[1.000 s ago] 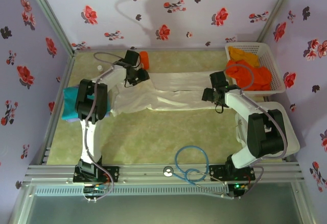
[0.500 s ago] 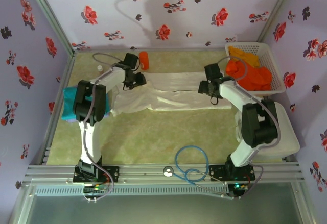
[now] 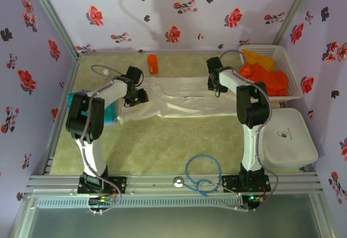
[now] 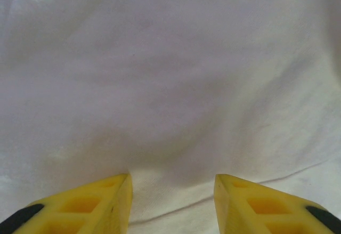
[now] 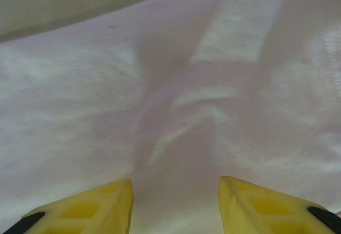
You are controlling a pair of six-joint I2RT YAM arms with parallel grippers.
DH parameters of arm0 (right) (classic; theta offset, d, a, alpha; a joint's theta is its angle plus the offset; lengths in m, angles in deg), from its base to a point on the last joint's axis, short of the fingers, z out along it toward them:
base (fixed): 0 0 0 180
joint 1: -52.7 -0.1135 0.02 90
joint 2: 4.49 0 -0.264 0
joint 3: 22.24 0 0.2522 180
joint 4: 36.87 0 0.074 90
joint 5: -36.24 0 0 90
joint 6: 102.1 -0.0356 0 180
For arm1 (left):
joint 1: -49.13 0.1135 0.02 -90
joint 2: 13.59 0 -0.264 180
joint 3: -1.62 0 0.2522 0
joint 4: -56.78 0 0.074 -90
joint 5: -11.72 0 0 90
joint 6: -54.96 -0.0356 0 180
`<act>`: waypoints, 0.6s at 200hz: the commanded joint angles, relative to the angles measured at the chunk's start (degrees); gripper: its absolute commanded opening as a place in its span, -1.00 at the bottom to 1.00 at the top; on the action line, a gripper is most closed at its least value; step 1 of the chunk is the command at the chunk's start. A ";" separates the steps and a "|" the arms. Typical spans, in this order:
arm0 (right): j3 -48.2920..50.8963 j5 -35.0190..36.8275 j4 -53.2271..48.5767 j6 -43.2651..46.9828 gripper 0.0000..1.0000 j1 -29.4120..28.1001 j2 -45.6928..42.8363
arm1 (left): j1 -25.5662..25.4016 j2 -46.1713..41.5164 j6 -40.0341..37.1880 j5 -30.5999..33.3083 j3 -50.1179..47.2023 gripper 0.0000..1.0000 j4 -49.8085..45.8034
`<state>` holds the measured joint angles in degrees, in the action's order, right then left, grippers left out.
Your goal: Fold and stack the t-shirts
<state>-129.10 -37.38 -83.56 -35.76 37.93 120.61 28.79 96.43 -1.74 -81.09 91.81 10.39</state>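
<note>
Bright, even light; wrist views soft, shadowed.

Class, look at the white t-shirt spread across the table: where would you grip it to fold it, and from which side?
Pinch the white t-shirt along its far edge near each end, from straight above. It lies flat and stretched sideways, so two spread grips should lift it evenly.

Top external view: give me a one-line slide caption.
Left hand and right hand at opposite ends of the spread white t-shirt; orange shirts heaped in the basket.
</note>
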 commanded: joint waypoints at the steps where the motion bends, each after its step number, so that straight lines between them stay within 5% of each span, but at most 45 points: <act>1: -3.25 2.43 -7.17 1.01 -0.14 1.07 2.82 | 0.21 3.19 -2.18 1.80 3.14 -0.12 -3.97; 64: -1.29 3.11 -15.69 2.23 -0.45 -1.03 2.87 | -0.57 10.31 -6.13 1.67 11.60 -0.13 -10.17; 120: 10.83 -5.86 -19.30 2.35 -0.55 -8.21 -7.76 | -4.92 14.64 -8.45 0.79 18.31 -0.14 -12.38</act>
<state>-124.25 -35.83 -95.61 -33.90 33.19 117.03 26.85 107.80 -7.44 -80.15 106.30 0.38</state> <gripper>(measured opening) 0.222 0.433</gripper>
